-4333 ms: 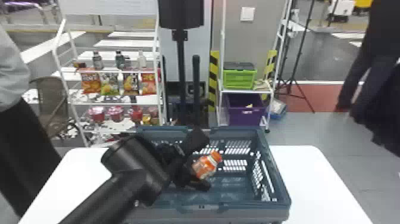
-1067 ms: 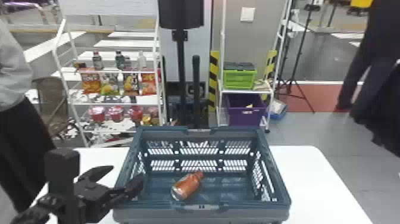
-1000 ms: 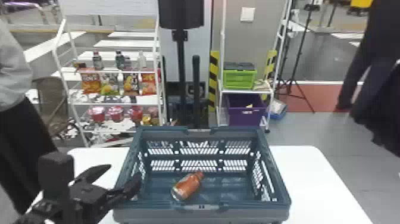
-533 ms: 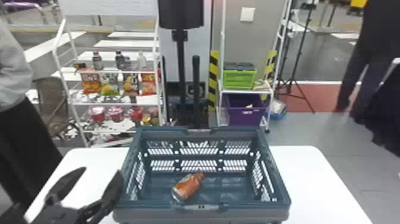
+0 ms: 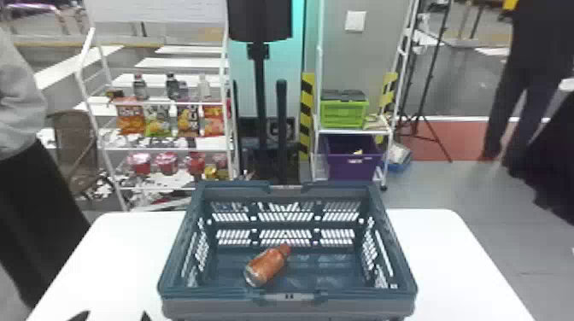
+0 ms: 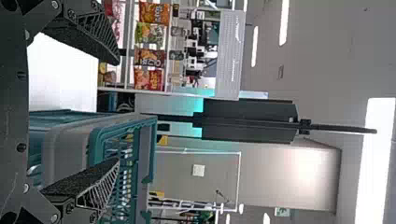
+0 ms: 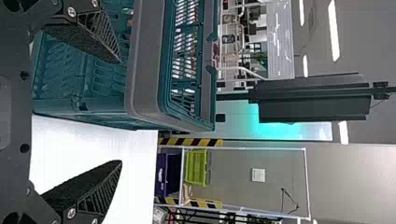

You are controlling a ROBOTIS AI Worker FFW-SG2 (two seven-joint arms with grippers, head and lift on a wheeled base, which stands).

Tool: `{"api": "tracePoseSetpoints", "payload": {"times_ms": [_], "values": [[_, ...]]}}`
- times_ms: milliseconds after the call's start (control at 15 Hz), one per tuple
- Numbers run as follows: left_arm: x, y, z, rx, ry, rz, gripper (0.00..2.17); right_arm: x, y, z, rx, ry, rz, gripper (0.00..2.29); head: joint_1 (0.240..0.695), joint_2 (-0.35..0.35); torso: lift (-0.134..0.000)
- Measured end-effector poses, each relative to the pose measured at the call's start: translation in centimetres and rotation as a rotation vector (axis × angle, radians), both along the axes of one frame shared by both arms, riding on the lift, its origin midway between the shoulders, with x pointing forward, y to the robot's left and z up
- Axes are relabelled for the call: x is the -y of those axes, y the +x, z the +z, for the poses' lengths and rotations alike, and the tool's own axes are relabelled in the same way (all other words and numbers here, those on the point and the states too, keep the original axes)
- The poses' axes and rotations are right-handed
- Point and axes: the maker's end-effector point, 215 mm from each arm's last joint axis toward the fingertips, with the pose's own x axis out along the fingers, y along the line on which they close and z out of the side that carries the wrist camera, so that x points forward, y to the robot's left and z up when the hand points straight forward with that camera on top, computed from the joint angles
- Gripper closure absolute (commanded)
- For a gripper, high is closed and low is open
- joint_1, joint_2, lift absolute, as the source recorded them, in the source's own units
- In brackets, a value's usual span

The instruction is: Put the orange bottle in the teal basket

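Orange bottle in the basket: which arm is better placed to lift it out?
Probably the left: the bottle lies slightly left of the basket's middle, and the left pincer is open, off the near left corner. The right pincer is open too.

There was 1 orange bottle [image 5: 267,264] in 1 teal basket [image 5: 213,295], on 1 white table [image 5: 461,273]. At far left, 1 rack [image 5: 84,50] had 4 snack bags [image 5: 130,121], min. 3 small btls [image 5: 139,88] & min. 3 red tubs [image 5: 140,164]. At far right, 1 shelf unit [image 5: 350,131] had 1 green crate [image 5: 341,116] & 1 purple bin [image 5: 354,168].
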Motion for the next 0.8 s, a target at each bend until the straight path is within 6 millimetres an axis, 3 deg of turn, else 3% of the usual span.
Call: {"api": "tracePoseSetpoints", "payload": {"times_ms": [333, 800], "values": [[0.6, -1.9, -0.1, 0.006, 0.012, -0.010, 0.17, -1.4, -0.5, 0.4, 0.004, 0.011, 0.019, 0.13, 0.499, 0.000, 0.000], [1.0, -2.6, -0.1, 0.008, 0.011, -0.024, 0.17, -2.0, -1.4, 0.9, 0.014, 0.018, 0.018, 0.13, 0.499, 0.000, 0.000]]}}
